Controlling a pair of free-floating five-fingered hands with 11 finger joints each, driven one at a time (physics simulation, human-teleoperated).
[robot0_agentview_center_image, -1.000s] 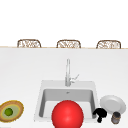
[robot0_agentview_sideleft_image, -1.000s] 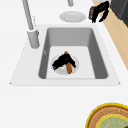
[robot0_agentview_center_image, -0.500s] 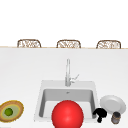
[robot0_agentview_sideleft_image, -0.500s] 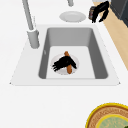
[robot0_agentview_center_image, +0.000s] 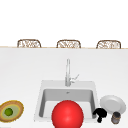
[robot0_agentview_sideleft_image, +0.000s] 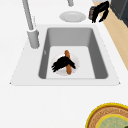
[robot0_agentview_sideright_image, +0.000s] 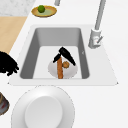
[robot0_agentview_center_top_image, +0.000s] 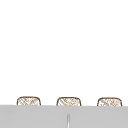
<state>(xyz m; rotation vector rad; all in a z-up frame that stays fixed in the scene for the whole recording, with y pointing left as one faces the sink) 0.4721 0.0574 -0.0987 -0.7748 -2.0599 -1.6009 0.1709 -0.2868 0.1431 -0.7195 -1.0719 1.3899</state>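
Down in the sink (robot0_agentview_sideleft_image: 100, 60), 1 hand (robot0_agentview_sideleft_image: 61, 64) lies over a white plate (robot0_agentview_sideleft_image: 75, 65) on the basin floor. Its fingers drape across an orange sausage (robot0_agentview_sideleft_image: 67, 71) that rests lengthwise on the plate. From the right side, the same hand (robot0_agentview_sideright_image: 65, 55) has fingers and thumb spread down on either side of the sausage's upper end, curled over it. A small brown ball (robot0_agentview_sideright_image: 65, 64) sits on the plate (robot0_agentview_sideright_image: 71, 72) just beside the sausage and under the fingers. Being well left of the other hand, this is the left hand.

Right hand (robot0_agentview_center_image: 100, 114) hangs at the sink's front right corner, over the counter, fingers curled downward, holding nothing. A dark jar (robot0_agentview_center_image: 115, 117) stands just beside it; a grey plate (robot0_agentview_center_image: 113, 103) lies near, behind both. Left side view puts this hand (robot0_agentview_sideleft_image: 100, 11) beyond the sink's far rim, with the jar (robot0_agentview_sideleft_image: 91, 13) at its far side and the grey plate (robot0_agentview_sideleft_image: 72, 16) on the counter close by. Right side view catches it (robot0_agentview_sideright_image: 7, 65) at the left edge, near the grey plate (robot0_agentview_sideright_image: 42, 107).

Faucet (robot0_agentview_center_image: 67, 72) stands upright behind the basin. A red ball (robot0_agentview_center_image: 67, 115) blocks the basin's front in the front view. A woven dish (robot0_agentview_center_image: 11, 111) with a green fruit (robot0_agentview_center_image: 9, 111) sits well left of the sink. 3 chair backs (robot0_agentview_center_top_image: 69, 101) line the far counter edge.
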